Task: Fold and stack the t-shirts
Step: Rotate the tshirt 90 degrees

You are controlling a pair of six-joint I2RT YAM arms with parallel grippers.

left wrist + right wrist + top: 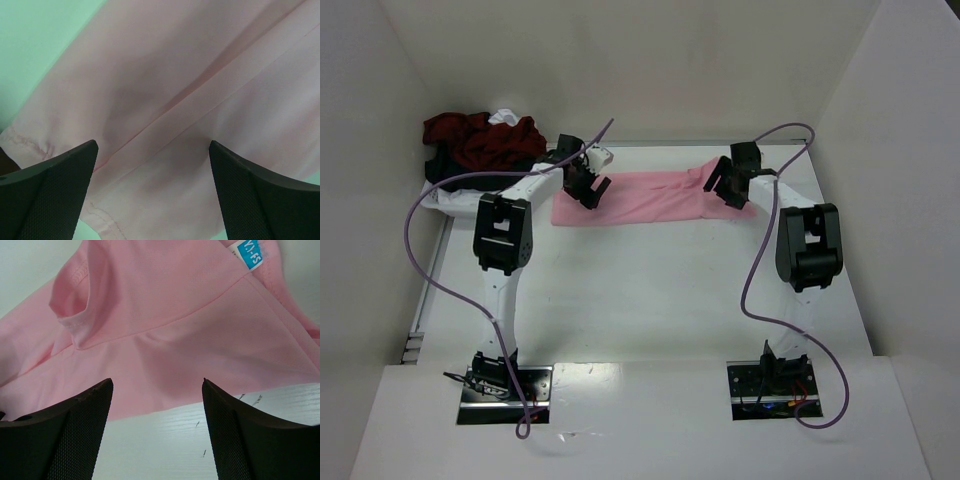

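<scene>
Light pink t-shirt (650, 198), blue-and-white neck label (248, 251), dark red shirt (485, 140), white table (650, 290)

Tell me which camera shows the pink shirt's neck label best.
Right wrist: the neck label sits at top right, close enough to show its blue print. Top external shows the whole pink t-shirt, but no label can be made out. Left wrist shows only plain pink cloth.

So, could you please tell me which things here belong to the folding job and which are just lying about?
Job: pink t-shirt; heap of dark red, black and white t-shirts; left hand and right hand, both open.
Lying about: white basket under the heap; purple cables.
</scene>
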